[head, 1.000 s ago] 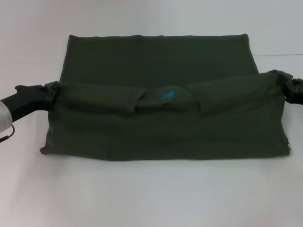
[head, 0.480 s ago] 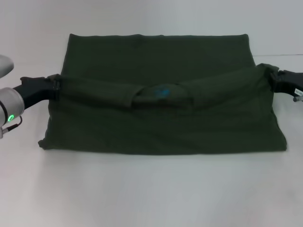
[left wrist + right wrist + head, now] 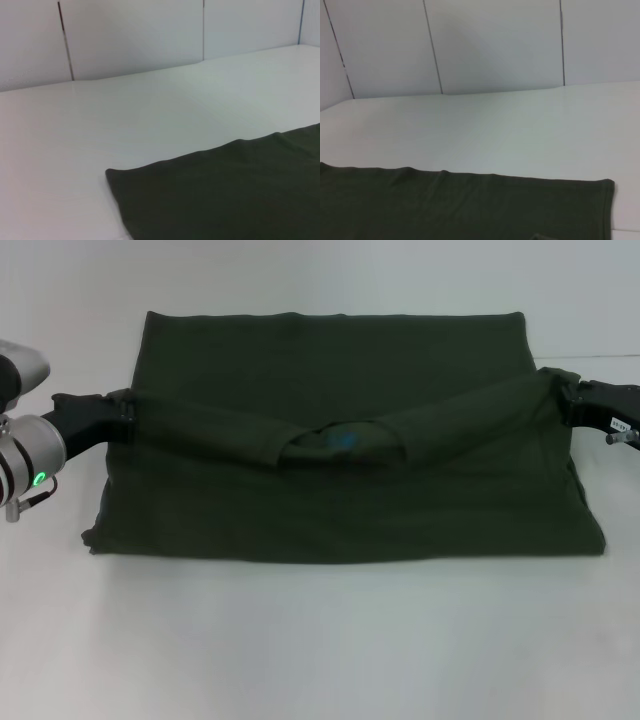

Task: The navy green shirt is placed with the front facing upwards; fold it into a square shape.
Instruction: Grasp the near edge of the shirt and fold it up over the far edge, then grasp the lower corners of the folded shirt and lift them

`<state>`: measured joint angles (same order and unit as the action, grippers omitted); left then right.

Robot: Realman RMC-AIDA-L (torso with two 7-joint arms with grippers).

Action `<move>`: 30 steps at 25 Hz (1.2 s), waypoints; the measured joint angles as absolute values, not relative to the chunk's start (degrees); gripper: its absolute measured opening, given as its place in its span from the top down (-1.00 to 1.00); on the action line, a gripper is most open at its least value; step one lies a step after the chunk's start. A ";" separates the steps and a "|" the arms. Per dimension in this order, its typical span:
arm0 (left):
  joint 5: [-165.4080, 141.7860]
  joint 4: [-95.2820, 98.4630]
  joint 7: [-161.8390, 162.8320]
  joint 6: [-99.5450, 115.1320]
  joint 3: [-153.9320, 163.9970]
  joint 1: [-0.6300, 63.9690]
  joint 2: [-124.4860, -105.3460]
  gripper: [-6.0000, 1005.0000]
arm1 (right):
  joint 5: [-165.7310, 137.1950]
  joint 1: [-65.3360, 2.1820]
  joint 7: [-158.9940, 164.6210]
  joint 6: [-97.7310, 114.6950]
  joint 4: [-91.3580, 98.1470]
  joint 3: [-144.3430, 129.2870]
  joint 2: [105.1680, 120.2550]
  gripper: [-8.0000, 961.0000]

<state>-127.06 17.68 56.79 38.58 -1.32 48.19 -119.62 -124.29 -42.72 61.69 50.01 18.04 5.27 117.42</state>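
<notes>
The navy green shirt [image 3: 340,500] lies on the white table, its near part lifted and carried over the rest, the collar with a blue print [image 3: 343,439] sagging in the middle. My left gripper [image 3: 122,418] is shut on the shirt's left upper corner. My right gripper [image 3: 566,397] is shut on the right upper corner. The flat far part of the shirt [image 3: 330,350] rests on the table. The left wrist view shows a corner of the shirt [image 3: 225,195] on the table. In the right wrist view the shirt's far edge [image 3: 470,205] crosses the picture.
The white table [image 3: 320,640] spreads around the shirt on all sides. A pale panelled wall [image 3: 490,45] stands behind the table's far edge.
Both grippers have carried the lifted shirt edge farther from me, toward the far hem. The raised fold has dropped lower and more of the near layer now lies flat.
</notes>
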 joint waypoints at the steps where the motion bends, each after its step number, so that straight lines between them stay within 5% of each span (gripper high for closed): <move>1: -127.00 17.65 56.72 38.38 -1.32 48.24 -119.62 0.92 | -124.22 -42.76 61.58 49.99 17.91 5.27 117.42 0.81; 6: -126.07 16.25 53.31 35.19 -1.55 48.85 -119.93 0.92 | -122.24 -43.18 61.53 47.02 17.54 5.10 117.74 0.77; 12: -111.64 16.17 41.16 32.25 -1.65 48.52 -122.54 0.91 | -120.55 -43.31 61.36 44.40 16.60 3.96 118.14 0.72; 16: -106.96 16.15 36.45 33.26 -0.93 48.03 -123.33 0.55 | -120.49 -43.33 61.38 43.66 16.50 2.26 118.14 0.68; 20: -106.63 16.14 36.70 33.34 1.87 47.60 -123.42 0.19 | -120.49 -43.38 61.64 43.33 16.50 1.52 118.13 0.16; 25: -106.59 16.07 36.95 33.49 3.09 47.23 -123.69 0.03 | -120.49 -43.03 61.79 43.73 16.45 1.21 118.07 -0.31; 30: -106.84 16.00 37.46 34.68 3.17 46.73 -123.79 -0.14 | -120.49 -42.22 61.95 45.17 16.64 0.82 118.07 -0.47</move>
